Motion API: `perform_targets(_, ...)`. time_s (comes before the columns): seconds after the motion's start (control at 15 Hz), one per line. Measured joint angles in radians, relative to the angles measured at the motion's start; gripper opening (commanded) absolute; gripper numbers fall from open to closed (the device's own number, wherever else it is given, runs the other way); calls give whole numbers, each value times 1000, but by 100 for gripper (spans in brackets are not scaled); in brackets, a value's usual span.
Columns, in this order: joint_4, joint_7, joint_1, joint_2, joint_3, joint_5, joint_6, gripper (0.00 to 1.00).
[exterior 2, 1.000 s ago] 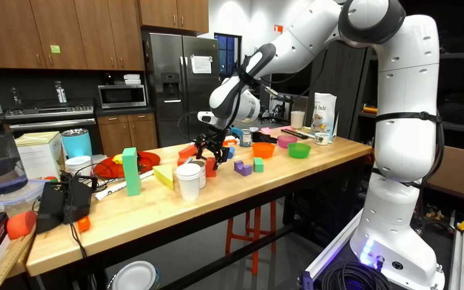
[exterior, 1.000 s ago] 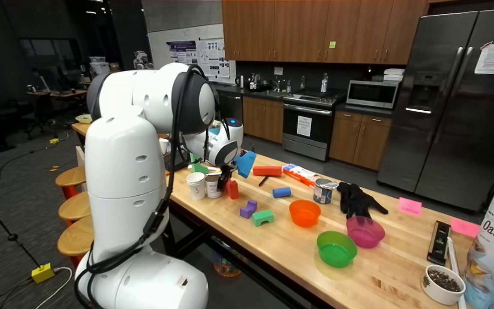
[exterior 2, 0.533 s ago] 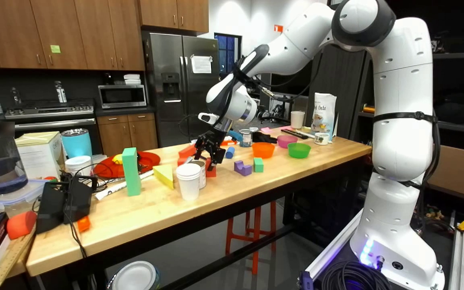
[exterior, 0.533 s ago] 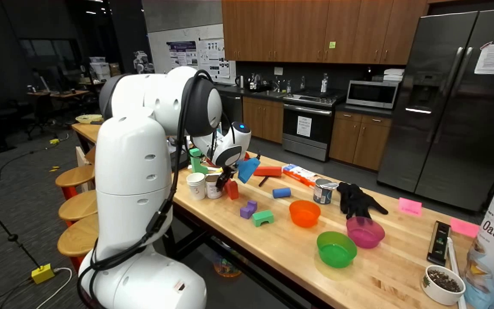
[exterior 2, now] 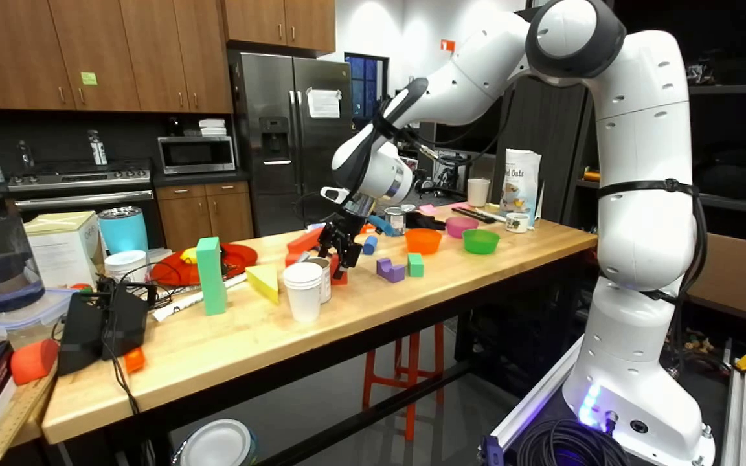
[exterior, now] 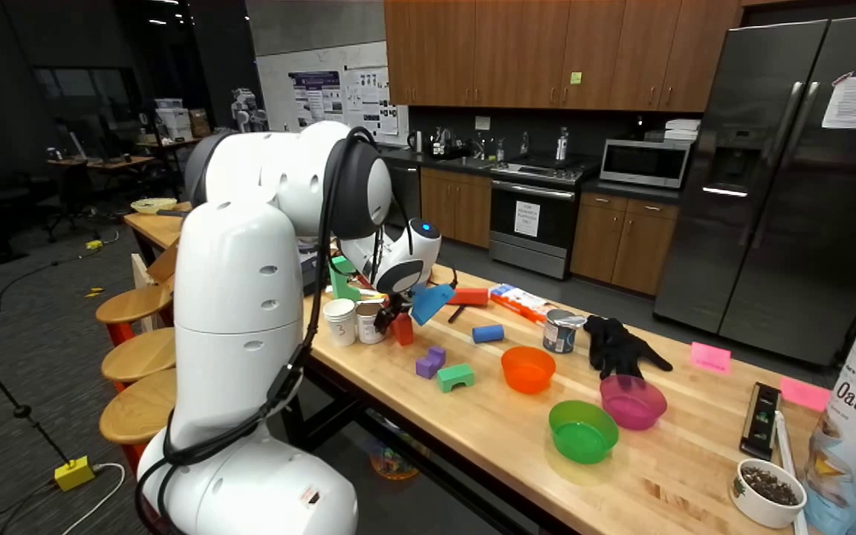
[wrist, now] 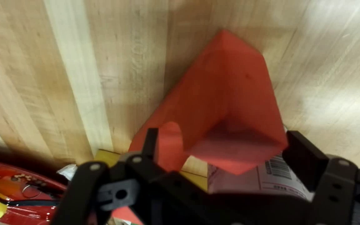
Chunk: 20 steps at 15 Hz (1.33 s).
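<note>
A red block point(exterior: 402, 329) with an angular top stands on the wooden table beside an open tin can point(exterior: 370, 324). My black gripper point(exterior: 386, 318) is low over the block and close to the can. In the wrist view my gripper point(wrist: 222, 142) is open, with a finger at either side of the red block point(wrist: 245, 84). The right finger is very near or touching a corner of it; I cannot tell which. The can's barcode label point(wrist: 281, 170) shows below the block. A blue piece point(exterior: 429, 302) sits at the wrist. Stacked white cups point(exterior 2: 304, 291) stand beside the can.
A purple block point(exterior: 430, 362), a green arch block point(exterior: 456, 377) and a blue cylinder point(exterior: 487, 333) lie nearby. Orange point(exterior: 528, 369), green point(exterior: 583, 432) and pink point(exterior: 633, 402) bowls stand farther along. A yellow wedge point(exterior 2: 264, 282) and tall green block point(exterior 2: 211, 276) stand past the cups.
The arm has leaned forward and the wrist has shifted and dropped a little, bringing the gripper lower about the red block. The objects on the table look unmoved.
</note>
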Motion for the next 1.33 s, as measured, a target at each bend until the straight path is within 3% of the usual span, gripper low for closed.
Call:
perform_targets(0.13,0,28,0,8,0,0,-5,100)
perform_targets(0.2,1,41,-1,12,0,0,-11,79)
perform_targets(0.4,10,80,-3,15,0,0,-28,62)
perform_targets(0.8,30,181,-10,15,-3,-3,-34,15)
perform_targets(1.33,32,295,-10,14,-3,-9,-37,13)
